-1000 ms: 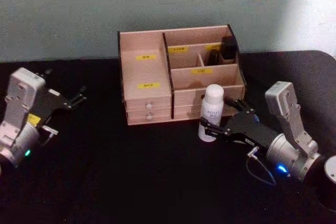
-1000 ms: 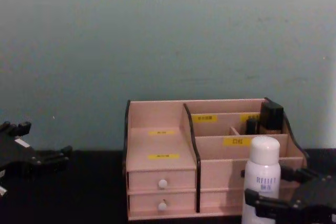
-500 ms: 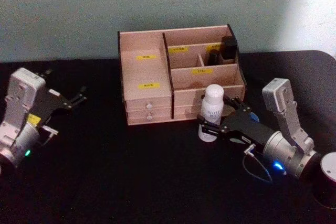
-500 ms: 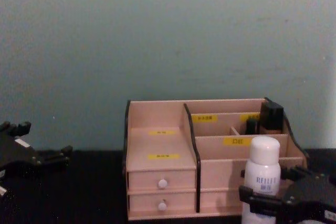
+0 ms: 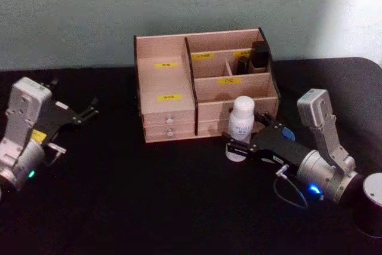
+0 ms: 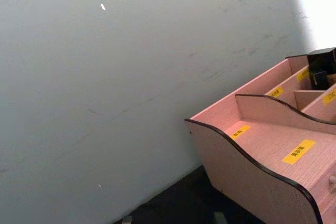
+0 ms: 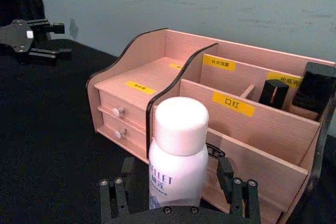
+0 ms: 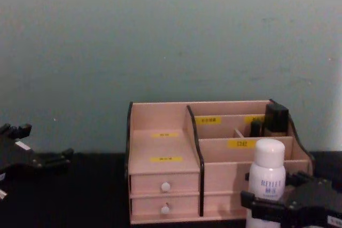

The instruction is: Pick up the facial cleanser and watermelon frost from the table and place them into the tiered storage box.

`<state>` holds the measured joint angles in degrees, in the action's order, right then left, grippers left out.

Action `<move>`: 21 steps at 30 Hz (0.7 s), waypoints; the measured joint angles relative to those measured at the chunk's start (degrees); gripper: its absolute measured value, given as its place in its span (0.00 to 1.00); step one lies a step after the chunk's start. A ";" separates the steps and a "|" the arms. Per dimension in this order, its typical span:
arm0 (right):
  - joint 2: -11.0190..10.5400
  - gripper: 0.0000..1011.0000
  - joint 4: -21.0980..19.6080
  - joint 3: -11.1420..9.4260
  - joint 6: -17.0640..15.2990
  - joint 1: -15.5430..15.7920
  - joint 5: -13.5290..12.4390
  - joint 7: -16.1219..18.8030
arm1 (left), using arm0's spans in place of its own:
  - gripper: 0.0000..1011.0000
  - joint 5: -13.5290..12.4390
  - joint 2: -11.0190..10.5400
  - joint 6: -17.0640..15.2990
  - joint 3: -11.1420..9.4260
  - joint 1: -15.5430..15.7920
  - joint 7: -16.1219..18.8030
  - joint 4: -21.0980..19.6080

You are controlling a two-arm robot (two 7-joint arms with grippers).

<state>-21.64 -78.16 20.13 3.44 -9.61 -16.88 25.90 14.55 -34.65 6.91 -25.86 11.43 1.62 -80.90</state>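
Jaws of the right gripper (image 5: 245, 140) stand apart on either side of the facial cleanser (image 5: 242, 120), low on the bottle, with a gap showing on each side. The cleanser stands upright on the black counter (image 5: 149, 201), just before the right half of the tiered storage box (image 5: 170, 114). Well to the left of the box, the left gripper (image 5: 91, 108) hangs over the counter, its fingers spread. Farther back, dark containers (image 5: 258, 57) stand in the box's rear right compartment.

Matt wooden tiered storage box (image 5: 169, 107); smooth plastic facial cleanser (image 5: 242, 120).
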 joint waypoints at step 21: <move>-0.03 0.99 0.03 0.08 -0.12 0.03 -0.10 -0.01 | 0.99 0.00 0.00 0.00 0.00 0.00 0.00 0.00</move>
<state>-21.67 -78.13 20.21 3.32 -9.58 -16.98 25.90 14.55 -34.65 6.91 -25.86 11.43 1.62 -80.90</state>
